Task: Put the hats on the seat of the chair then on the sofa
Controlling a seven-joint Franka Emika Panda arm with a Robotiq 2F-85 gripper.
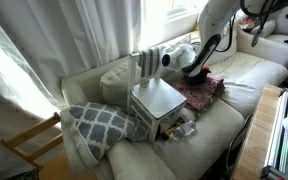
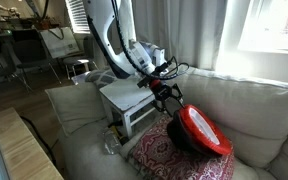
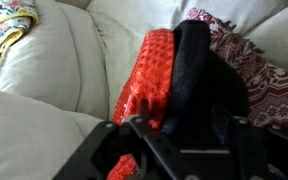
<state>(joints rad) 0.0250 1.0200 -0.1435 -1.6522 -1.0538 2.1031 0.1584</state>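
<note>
Hats (image 1: 197,70) leaned together on the patterned cloth (image 2: 164,157) on the sofa (image 1: 249,75), the red hat (image 2: 206,130) pressed against the black hat (image 3: 199,80), just beside the chair (image 1: 159,98). My pincer (image 2: 170,95) hung at their upper edge. It stood partly open, but I could not tell whether it was moving or whether it gripped either hat.

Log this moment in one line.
red hat, black hat: together, tilted, on patterned cloth on sofa | chair: no hat on seat | jaws: at hats, partly open, movement unclear
</note>
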